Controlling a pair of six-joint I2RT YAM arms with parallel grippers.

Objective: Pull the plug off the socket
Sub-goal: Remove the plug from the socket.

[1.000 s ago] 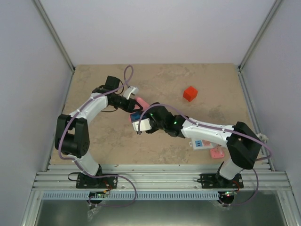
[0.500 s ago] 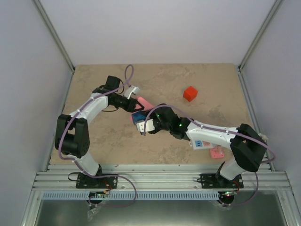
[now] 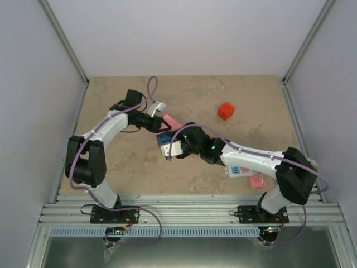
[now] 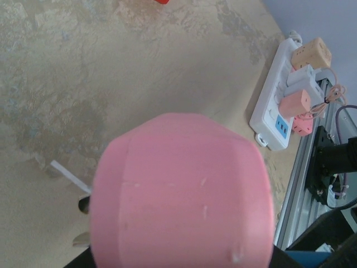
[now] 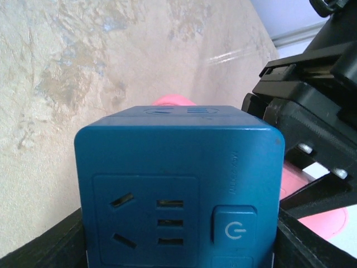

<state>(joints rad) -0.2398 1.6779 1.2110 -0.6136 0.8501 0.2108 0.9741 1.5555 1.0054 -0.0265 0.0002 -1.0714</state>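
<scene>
The socket [image 4: 271, 114], a long white strip with a blue outlet exposed, is seen lying flat at the right edge of the left wrist view; peach, white and pink cube adapters [image 4: 294, 103] are seated in it

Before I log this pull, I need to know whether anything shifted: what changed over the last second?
The right arm slid slightly right and toward the near edge, with the blue cube in its fingers. Nothing was grabbed or released. The left arm, its pink piece, the red cube and the power strip stayed put.
</scene>
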